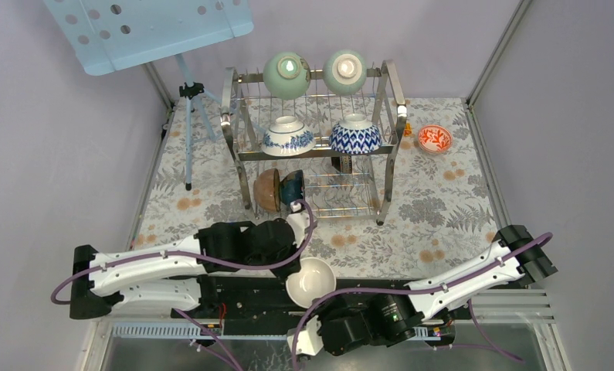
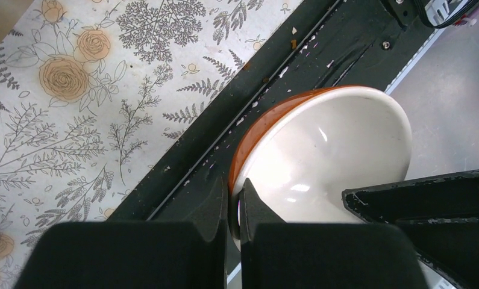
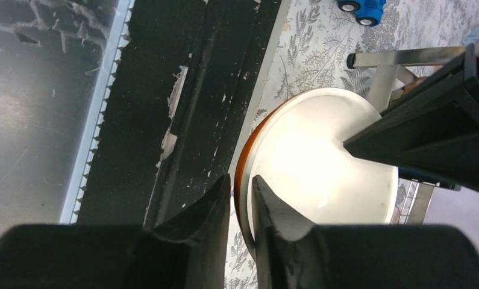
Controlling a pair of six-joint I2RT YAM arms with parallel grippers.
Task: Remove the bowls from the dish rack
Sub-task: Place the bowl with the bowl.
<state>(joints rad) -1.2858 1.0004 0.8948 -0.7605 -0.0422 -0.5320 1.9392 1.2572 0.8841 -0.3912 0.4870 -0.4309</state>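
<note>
Orange-white bowl [image 1: 311, 280] mouth up, slightly tilted, above near table edge, left gripper [image 2: 234, 205] pinching its rim, right gripper [image 3: 241, 192] opening around the rim, rack [image 1: 319, 154] with other bowls [image 1: 288, 135] well behind.

High rear overhead, both wrist views close, sharing orange-white bowl [image 2: 321, 150]

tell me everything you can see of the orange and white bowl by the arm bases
The orange-white bowl is small, round, glossy ceramic: white inside, orange outside, empty. It hangs tilted over the black strip at the near edge of the table, clear of the dish rack. The jaws of the left gripper pinch its rim, and those of the right gripper are opening around it at a different spot.
</note>
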